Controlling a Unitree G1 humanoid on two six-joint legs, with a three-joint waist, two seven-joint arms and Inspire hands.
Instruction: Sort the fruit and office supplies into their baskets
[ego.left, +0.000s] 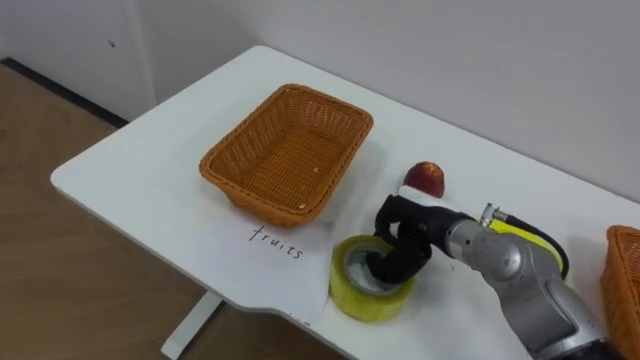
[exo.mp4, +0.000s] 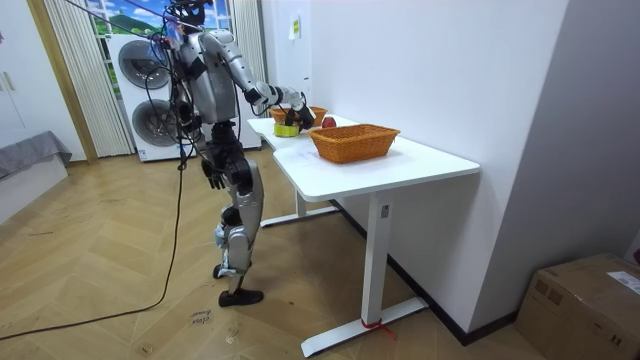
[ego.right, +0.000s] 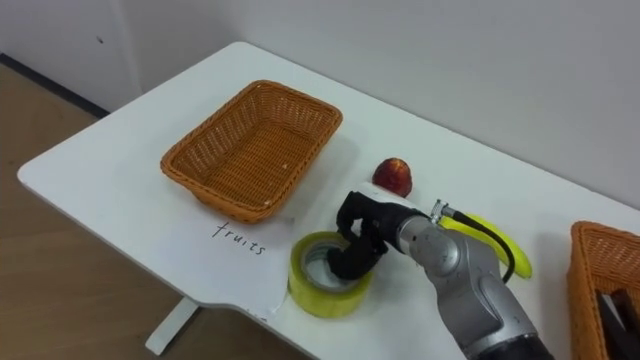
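A yellow tape roll (ego.left: 352, 296) lies flat near the table's front edge. My right hand (ego.left: 404, 236) reaches over it, its dark fingers curled down into the roll's hole and round its far rim. Just behind the hand sits a red apple (ego.left: 427, 180). A yellow banana (ego.left: 532, 236) lies behind my right forearm, partly hidden by it. The empty wicker basket (ego.left: 285, 160) stands to the left, with a paper sheet marked "fruits" (ego.left: 275, 241) in front of it. My left hand (exo.mp4: 212, 175) hangs at my side in the room view.
A second wicker basket (ego.right: 590, 270) stands at the table's right end, with something dark (ego.right: 612, 312) inside. The white table (ego.left: 130, 165) ends close to the tape roll at the front. I stand at the table's long side, a wall behind it.
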